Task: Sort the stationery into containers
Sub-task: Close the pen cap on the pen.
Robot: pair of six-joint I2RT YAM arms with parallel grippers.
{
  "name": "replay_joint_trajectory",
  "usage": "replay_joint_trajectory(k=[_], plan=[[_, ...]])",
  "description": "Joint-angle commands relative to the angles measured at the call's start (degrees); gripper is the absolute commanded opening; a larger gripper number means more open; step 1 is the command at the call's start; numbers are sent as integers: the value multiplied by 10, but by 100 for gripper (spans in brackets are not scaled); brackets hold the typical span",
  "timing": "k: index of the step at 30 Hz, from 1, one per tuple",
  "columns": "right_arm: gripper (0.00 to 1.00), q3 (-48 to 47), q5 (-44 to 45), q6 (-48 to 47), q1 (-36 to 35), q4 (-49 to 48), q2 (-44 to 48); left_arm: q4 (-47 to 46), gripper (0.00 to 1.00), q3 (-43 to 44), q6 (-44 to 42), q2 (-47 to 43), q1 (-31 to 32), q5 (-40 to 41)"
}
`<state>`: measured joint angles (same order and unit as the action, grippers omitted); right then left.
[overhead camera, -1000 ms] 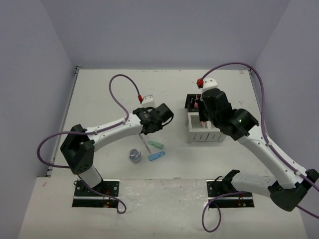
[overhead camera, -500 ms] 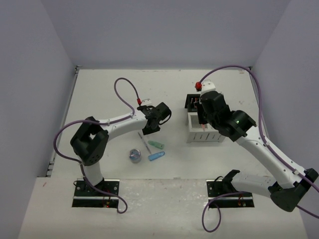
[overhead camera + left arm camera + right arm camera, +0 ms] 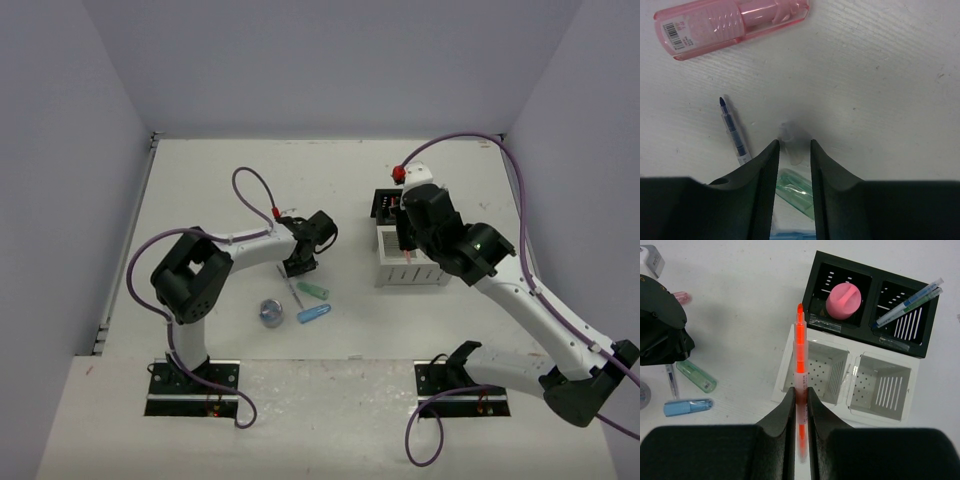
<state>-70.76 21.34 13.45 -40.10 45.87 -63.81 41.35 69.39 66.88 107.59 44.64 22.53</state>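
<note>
White tabletop [image 3: 200, 180], matte and faintly speckled, pale lilac walls [image 3: 330, 60] enclosing it left, back and right

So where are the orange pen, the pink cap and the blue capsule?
orange pen [image 3: 799, 352], right wrist view, mid-barrel.
pink cap [image 3: 843, 300], right wrist view, its top.
blue capsule [image 3: 687, 407], right wrist view, its middle.

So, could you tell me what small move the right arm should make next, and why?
Probably just hold the orange pen still for now, above the left compartment of the white box: the right gripper, jaws shut on the pen, hangs over that empty compartment's edge.
</note>
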Motion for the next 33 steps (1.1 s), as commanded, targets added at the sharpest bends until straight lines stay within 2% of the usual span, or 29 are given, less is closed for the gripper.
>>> replay_joint_trajectory(k=[1,4,6,8,15,18,21,24,25,28,31,33], plan=[[0,2,-9,1,2,-12,11,-26,30,-13,2,6,-7,-13],[0,3,-13,0,2,-13,10,-25,24,-17,3,10,-12,-13],[0,3,-18,-1,2,-15,11,-27,7,-22,3,10,-14,-15],[0,4,-22,-1,2,-16,12,-27,0,-25,2,10,-17,-18],[0,16,-85,-4,2,-44,32,-36,0,-27,-17,-6,-24,-26],[0,48,-203,0,2,-98,68,-64,0,-37,-49,-57,-24,-29],[0,136,-359,32,1,-202,113,-162,0,-81,-92,-198,-23,-31],[0,209,-436,101,-3,-318,149,-298,0,-166,-164,-338,-24,-68],[0,241,-459,116,-6,-370,160,-369,0,-204,-173,-400,-24,-90],[0,322,-476,195,-48,-491,170,-537,0,-289,-194,-537,-23,-161],[0,353,-517,246,-91,-650,146,-691,0,-351,-203,-600,-24,-277],[0,353,-516,258,-118,-687,136,-744,0,-364,-198,-616,-23,-329]])
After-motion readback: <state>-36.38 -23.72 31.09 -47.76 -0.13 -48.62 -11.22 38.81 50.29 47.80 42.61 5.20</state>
